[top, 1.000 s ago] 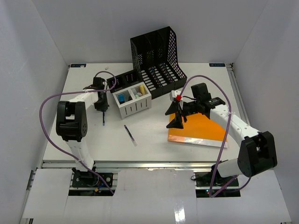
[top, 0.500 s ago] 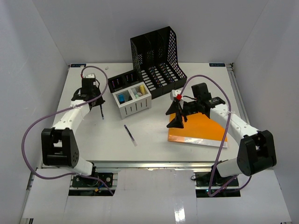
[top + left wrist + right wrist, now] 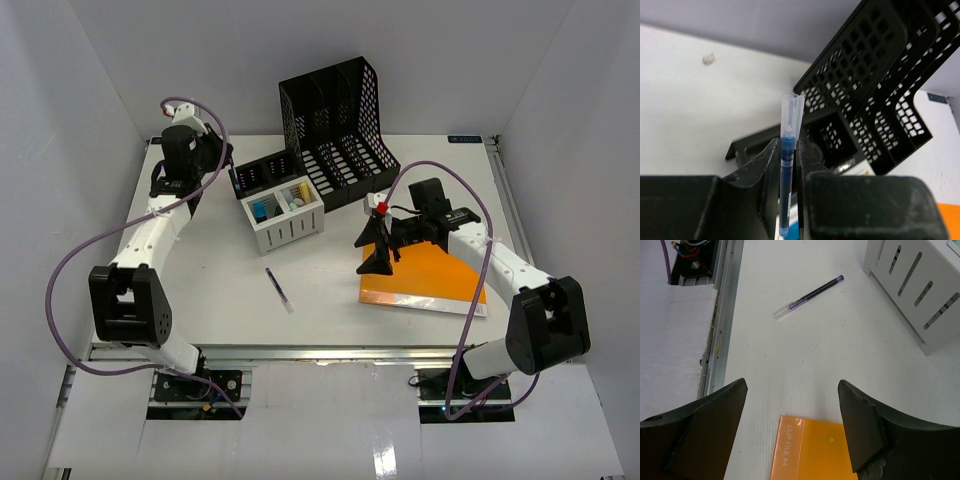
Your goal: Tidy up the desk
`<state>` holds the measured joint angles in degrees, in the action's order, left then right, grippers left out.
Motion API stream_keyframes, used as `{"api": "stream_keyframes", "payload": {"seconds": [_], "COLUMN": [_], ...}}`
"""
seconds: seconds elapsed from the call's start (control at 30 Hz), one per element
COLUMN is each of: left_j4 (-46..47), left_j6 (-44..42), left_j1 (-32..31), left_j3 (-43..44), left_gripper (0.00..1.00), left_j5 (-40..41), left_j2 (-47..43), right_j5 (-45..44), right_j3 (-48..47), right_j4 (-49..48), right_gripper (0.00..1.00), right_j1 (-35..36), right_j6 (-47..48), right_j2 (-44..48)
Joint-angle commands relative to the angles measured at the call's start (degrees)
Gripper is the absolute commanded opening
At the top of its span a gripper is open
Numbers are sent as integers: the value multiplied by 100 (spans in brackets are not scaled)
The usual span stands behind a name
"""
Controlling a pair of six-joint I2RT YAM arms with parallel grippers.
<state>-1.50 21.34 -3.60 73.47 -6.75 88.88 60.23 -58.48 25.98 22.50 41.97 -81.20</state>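
The white desk [image 3: 215, 300] carries the items. My left gripper [image 3: 788, 150] is shut on a blue pen [image 3: 787, 165] with a clear cap, held upright near the small black mesh pen holder [image 3: 263, 174]. In the top view the left gripper [image 3: 226, 168] is at the back left. My right gripper [image 3: 792, 387] is open and empty above the near left corner of an orange clip file [image 3: 815, 455]. In the top view the right gripper [image 3: 378, 256] stands at the file's [image 3: 440, 278] left edge. A purple pen [image 3: 280, 290] lies loose on the desk and also shows in the right wrist view [image 3: 807, 298].
A tall black mesh file rack [image 3: 335, 115] stands at the back centre and also shows in the left wrist view [image 3: 875, 85]. A white slotted organizer [image 3: 284, 215] holding small items sits in front of it, seen too in the right wrist view [image 3: 920, 290]. The metal rail [image 3: 722, 315] runs along the near edge.
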Motion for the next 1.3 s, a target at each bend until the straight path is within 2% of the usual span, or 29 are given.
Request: {"api": "stream_keyframes", "payload": {"seconds": [0.0,0.2,0.43,0.73,0.87,0.97,1.03,1.17,1.27], "left_j4": [786,1037,1338,1715,1706,1666,1601,985,501], "left_j6": [-77,-147,-345,-394,-454,-494,-509,-527,-555], "left_j1": [1,-71,-223,-308,-308,-308,-308,-299,-278], "left_j3": [730,1221,992,120,-128,-250,-347,-710,-1438], "left_gripper": [7,7,15,51,63,67,70,79,92], "left_j5": [-350,-195,-131,-199,-221,-267,-302,-160,15], "left_j2": [684,1394,1656,1124,864,550,205,-820,-2013], "right_j5": [94,85,60,28,15,-96,-436,-2055,-3497], "right_j3": [-110,-137,-146,-164,-181,-254,-296,-334,-752], "right_j4": [11,100,161,228,317,455,376,-383,-732], "right_gripper": [79,79,79,79,79,78,77,77,77], "right_j1": [-27,-18,-17,-18,25,173,501,1645,2561], "right_j6": [38,127,195,255,352,396,183,-790,-1778], "right_j2": [-103,-220,-247,-304,-343,-399,-484,-751,-1343]}}
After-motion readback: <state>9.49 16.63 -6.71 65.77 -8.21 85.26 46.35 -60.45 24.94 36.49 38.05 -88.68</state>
